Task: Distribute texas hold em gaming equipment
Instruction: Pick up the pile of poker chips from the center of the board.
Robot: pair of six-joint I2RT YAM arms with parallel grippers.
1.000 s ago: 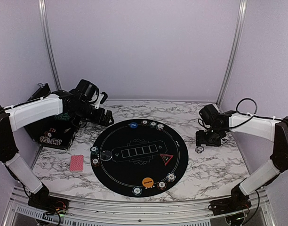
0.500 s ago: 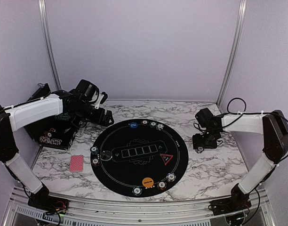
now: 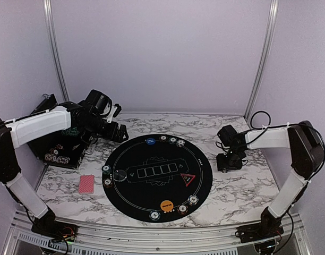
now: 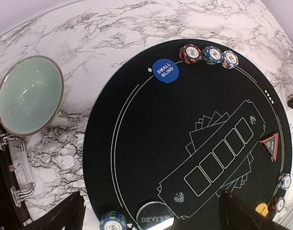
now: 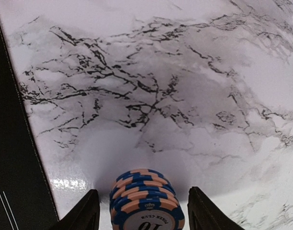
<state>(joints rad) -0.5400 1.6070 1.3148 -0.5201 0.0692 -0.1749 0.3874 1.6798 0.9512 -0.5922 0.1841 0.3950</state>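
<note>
— Chips out on the marble: which step is this?
— The pick-up, I judge. The right gripper [image 5: 144, 208] hangs over a short stack of blue-and-peach striped poker chips [image 5: 144, 189]. The stack sits on the white marble tabletop [image 5: 161, 96], just off the right edge of the round black printed mat [image 5: 7, 158]. The jaws stand part-way open, one finger either side of the stack. A sliver of marble shows on one side, so nothing is gripped.
— And the left gripper [image 4: 153, 215]?
— Spread wide and empty, above the mat's far-left rim, near the pale teal ceramic bowl [image 4: 29, 96].
— Next?
— Close squarely without toppling the stack, lift, then probably carry it to a bare spot on the mat's rim.
</note>
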